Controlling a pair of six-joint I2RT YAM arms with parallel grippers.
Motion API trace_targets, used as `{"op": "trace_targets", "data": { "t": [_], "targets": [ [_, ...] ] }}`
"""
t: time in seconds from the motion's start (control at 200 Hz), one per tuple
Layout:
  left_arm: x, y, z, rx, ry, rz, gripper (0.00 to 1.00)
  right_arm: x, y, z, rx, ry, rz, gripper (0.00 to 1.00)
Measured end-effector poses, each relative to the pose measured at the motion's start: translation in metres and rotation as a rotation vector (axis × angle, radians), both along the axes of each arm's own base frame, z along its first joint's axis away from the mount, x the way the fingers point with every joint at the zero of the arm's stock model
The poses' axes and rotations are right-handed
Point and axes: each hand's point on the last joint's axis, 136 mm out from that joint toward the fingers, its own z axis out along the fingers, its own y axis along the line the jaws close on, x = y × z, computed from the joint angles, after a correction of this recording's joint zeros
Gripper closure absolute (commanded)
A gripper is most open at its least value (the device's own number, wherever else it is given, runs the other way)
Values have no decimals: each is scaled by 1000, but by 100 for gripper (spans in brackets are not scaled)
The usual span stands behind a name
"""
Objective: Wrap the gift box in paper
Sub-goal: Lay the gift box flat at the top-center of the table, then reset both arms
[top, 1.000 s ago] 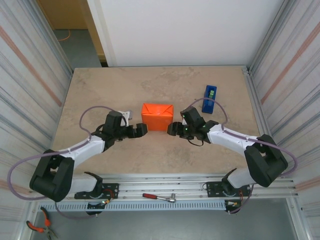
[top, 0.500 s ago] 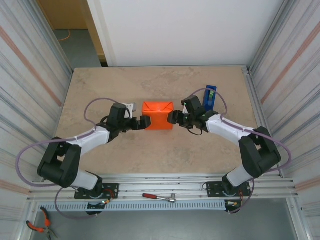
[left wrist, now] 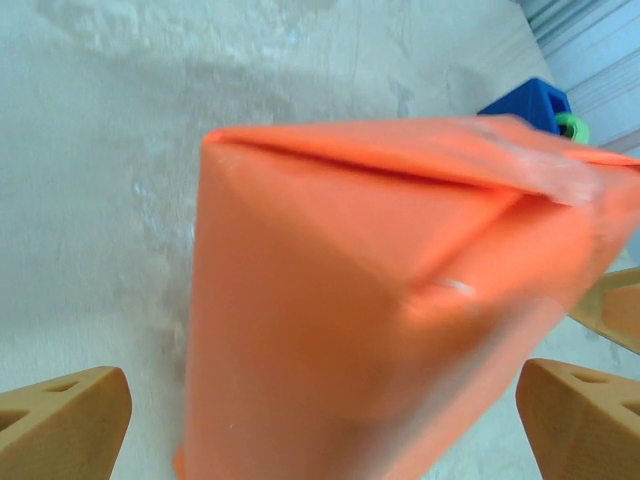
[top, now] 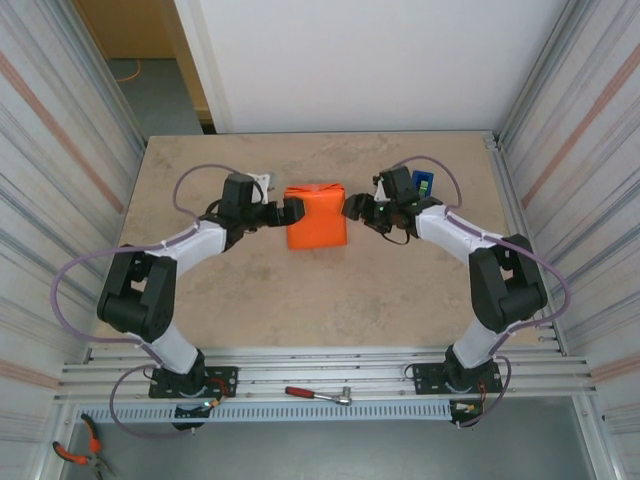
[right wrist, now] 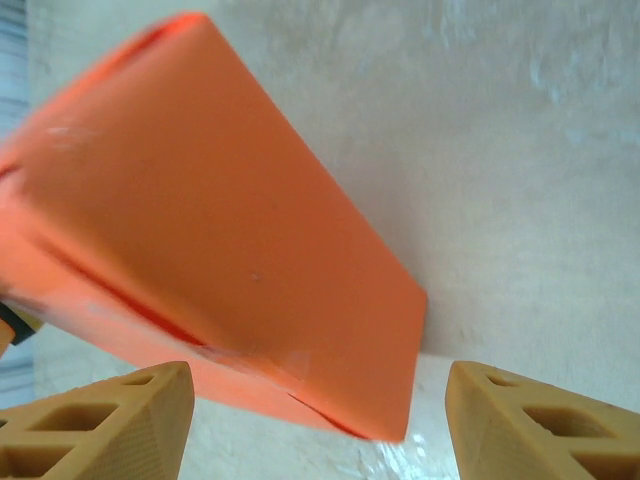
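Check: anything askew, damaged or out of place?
Nothing on the table stands out; the gift box, covered in orange paper, sits between the left gripper and right gripper. A ratchet and pliers lie loose beyond its near edge.

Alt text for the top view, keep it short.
An orange-wrapped box sits mid table, with the left pincer and right pincer, both open, flanking its sides. A blue tape dispenser is partly hidden by the right arm.
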Motion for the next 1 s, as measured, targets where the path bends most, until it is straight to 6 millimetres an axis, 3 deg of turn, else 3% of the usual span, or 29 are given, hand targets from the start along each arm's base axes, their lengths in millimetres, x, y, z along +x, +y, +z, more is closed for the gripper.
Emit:
{"op": "trace_targets", "data": {
  "t": [0.16, 0.306, 0.491, 0.586, 0.777, 0.997],
  "targets": [
    [27, 12, 18, -8, -31, 20, 1, 21, -7, 17, 29, -29, -22, 31],
    [31, 25, 33, 11, -65, 31, 1, 20, -14, 20, 21, -32, -25, 26],
    [8, 36, 60, 44, -131, 31, 1, -7, -29, 34, -2, -69, -19, 17],
    [-10, 47, 74, 61, -192, 55, 1, -18, -41, 46, -29, -113, -35, 0],
    [-50, 82, 90, 150, -373, 146, 1, -37, -73, 72, -131, -226, -103, 1],
    [-72, 123, 127, 349, -651, 264, 1, -49, -125, 85, -276, -364, -229, 1]
  ]
}}
